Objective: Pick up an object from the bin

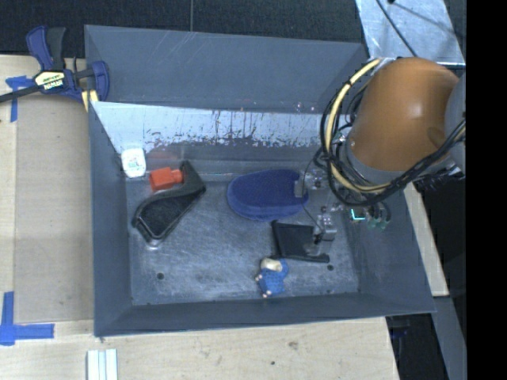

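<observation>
Under an orange-capped wrist, claw (pixel 323 229), open or closed impossible to tell, above right edge of flat black piece (pixel 291 241), right side of grey bin (pixel 111 236), beside blue oval dish (pixel 264 195), white tag (pixel 133 162) print unreadable

A pale tan tabletop (pixel 47 212) lies flat to the left of the bin (pixel 238 62) and runs along its near side, evenly lit. Beyond the bin's far rim is a black backdrop (pixel 238 6), plain and unlit. At upper right a crinkled silver-grey sheet (pixel 412 22) catches the light.
</observation>
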### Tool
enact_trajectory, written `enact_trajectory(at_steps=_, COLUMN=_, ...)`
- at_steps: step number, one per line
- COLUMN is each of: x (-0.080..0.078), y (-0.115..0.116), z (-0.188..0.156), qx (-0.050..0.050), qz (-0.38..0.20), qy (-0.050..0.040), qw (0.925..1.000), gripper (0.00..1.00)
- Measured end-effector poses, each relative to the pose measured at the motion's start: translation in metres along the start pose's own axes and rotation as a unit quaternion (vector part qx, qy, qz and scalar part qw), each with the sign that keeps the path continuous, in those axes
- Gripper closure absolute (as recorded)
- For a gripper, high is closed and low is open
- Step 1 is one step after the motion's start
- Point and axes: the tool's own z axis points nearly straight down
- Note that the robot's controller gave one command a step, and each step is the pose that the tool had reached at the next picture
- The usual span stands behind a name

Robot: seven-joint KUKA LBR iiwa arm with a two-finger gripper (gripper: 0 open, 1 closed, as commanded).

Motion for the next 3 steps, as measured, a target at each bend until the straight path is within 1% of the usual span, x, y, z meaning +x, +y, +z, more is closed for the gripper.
enact_trajectory(at_steps=1, x=-0.017, y=-0.028, z=0.111, qx=0.000, qz=-0.034, qy=-0.0001, qw=0.9994, gripper=0.00)
enact_trajectory(at_steps=2, x=-0.008, y=-0.044, z=0.159, qx=0.000, qz=-0.004, qy=-0.0008, qw=1.0000, gripper=0.00)
enact_trajectory(at_steps=3, x=-0.010, y=-0.043, z=0.156, qx=0.000, qz=-0.005, qy=-0.0036, qw=1.0000, gripper=1.00)
